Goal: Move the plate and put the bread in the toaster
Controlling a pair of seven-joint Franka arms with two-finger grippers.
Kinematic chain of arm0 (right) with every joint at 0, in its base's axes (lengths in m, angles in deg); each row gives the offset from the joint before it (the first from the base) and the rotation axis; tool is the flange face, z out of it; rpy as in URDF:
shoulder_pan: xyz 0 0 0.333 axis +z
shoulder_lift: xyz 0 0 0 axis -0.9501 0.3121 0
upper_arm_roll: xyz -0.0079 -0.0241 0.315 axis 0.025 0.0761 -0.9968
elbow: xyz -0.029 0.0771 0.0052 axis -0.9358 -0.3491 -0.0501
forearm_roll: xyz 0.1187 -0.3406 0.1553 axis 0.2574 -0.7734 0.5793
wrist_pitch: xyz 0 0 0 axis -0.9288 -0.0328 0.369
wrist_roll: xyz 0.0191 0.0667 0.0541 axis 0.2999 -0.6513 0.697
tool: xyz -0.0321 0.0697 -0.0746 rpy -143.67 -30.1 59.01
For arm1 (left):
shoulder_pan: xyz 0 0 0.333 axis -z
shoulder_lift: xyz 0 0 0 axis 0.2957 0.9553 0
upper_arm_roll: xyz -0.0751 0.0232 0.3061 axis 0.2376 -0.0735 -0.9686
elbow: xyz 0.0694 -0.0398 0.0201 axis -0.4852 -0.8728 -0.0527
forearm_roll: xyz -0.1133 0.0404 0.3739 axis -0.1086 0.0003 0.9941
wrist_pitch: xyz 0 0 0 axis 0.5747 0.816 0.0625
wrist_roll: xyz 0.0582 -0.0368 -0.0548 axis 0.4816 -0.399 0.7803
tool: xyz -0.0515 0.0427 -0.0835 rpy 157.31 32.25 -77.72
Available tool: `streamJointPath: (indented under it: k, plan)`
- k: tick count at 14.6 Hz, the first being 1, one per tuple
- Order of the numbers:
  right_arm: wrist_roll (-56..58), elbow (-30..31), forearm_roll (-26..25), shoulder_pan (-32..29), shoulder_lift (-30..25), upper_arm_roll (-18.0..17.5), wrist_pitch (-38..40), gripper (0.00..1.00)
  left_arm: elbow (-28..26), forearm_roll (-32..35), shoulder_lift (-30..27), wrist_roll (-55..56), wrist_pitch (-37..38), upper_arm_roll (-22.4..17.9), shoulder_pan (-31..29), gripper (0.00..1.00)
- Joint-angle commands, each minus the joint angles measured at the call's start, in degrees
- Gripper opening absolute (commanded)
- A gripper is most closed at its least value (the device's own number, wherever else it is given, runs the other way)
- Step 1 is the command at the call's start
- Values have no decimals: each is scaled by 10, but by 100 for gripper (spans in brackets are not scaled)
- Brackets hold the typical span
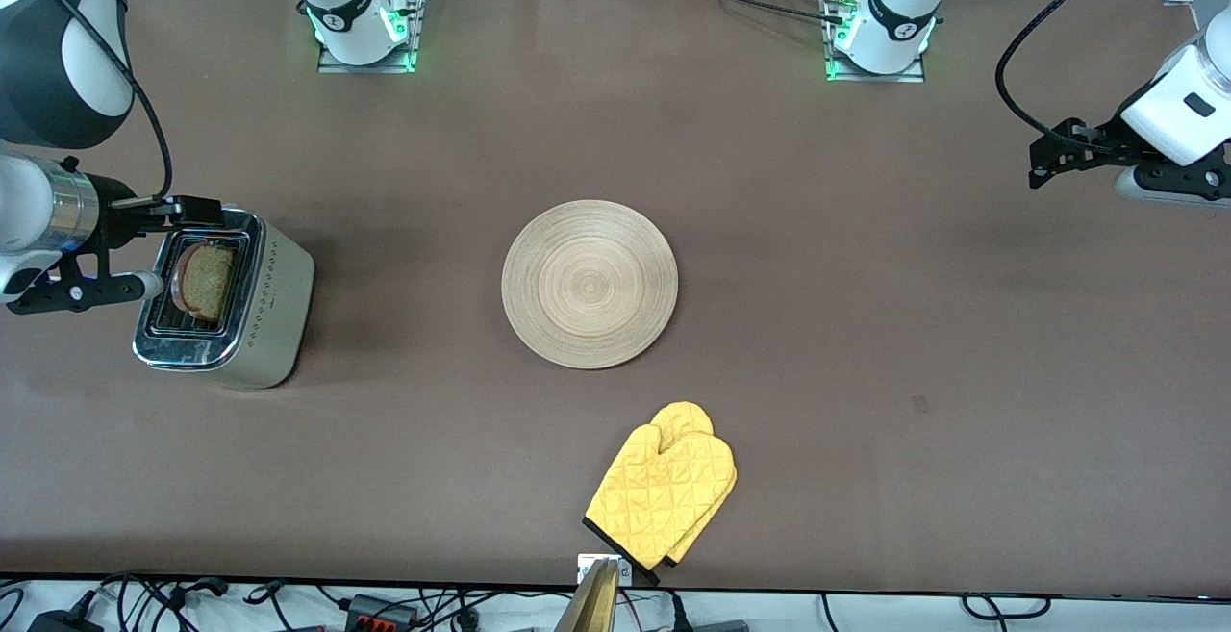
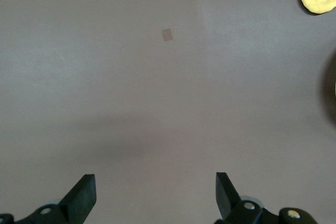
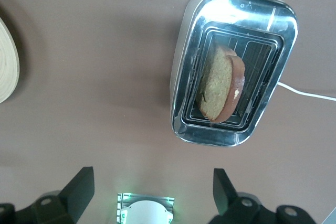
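The right gripper [image 3: 149,195] is hanging over the toaster [image 1: 226,300] at the right arm's end of the tabletop [image 1: 866,324], its fingers [image 3: 79,190] standing wide apart and holding nothing. Below it, the bread [image 1: 204,281] is sitting in the toaster, leaning at a slant across the slots rather than standing squarely down in one, with its upper part showing above the chrome top. The left gripper [image 2: 156,195] is waiting over bare tabletop toward the left arm's end, fingers [image 2: 83,193] likewise spread and empty.

The plate [image 1: 590,283] is lying flat at mid-table, well apart from the toaster. A yellow oven mitt [image 1: 664,492] is resting nearer the front camera than the plate, near the table edge.

Risk, as judged: the slice appears only partly seated. If left tilted, it could jam against the slot guards or tip out should the toaster be nudged. Any downward move by the right arm risks clipping the crust or the toaster's rim. The white cord [image 3: 307,93] is trailing from the toaster and could snag.
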Motion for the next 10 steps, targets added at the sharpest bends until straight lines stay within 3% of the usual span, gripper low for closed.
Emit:
streamJointPath:
  k: [1, 6, 10]
  plan:
    - [-8, -5, 46, 1, -1, 10, 6, 100, 11, -3, -1, 5, 14, 1, -1, 100]
    - [-102, 52, 47, 3, -38, 14, -52, 100, 12, -2, 0, 5, 14, 2, 1, 100]
    - [-100, 177, 48, -2, -136, 0, -129, 100, 12, -2, 0, 5, 14, 2, 4, 100]
